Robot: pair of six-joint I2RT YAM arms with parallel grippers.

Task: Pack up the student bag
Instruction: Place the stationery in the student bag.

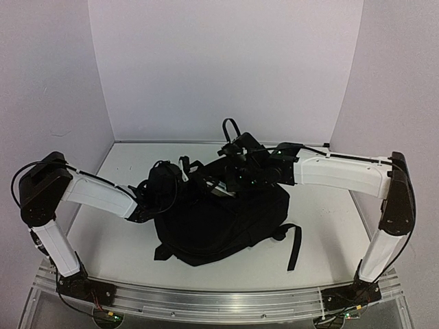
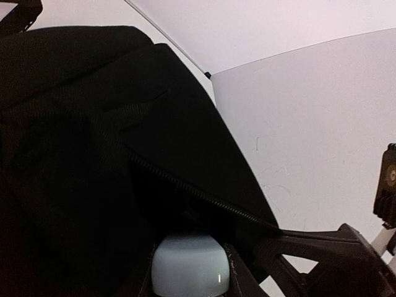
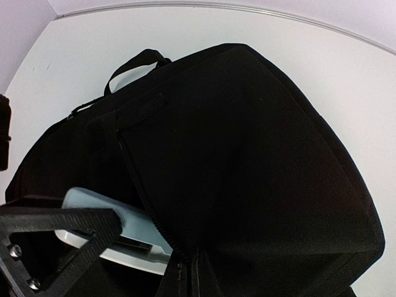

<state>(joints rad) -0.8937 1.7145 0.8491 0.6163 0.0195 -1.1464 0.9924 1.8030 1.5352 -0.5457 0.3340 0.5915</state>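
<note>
Left pincer [image 1: 163, 186] is seen pressed up against the top of the student bag [image 1: 219, 219]. It is partly spread, though only one black finger [image 2: 322, 257] is caught by its own camera (off at the lower right). Right in front of it a pale rounded thing [image 2: 189, 272] is tucked into the black fabric, just below the zipper [image 2: 204, 197], which is stretched slantwise above it.

Right pincer [image 1: 236, 175] is parked on the bag's far top edge, facing the left one. It is pinched together; one trussed finger [image 3: 62, 238] is shown, with a pale flat thing [image 3: 124, 229] lying just behind it, half covered by the bag's flap. Whether that thing is actually being pinched can't be made out. Further out from this pincer, the carry handle [image 3: 133, 65] is seen standing up.

The bag itself is laid on the table [image 1: 123, 247] between and under both pincers, with a strap [image 1: 295, 247] trailed out on the right pincer's side.
</note>
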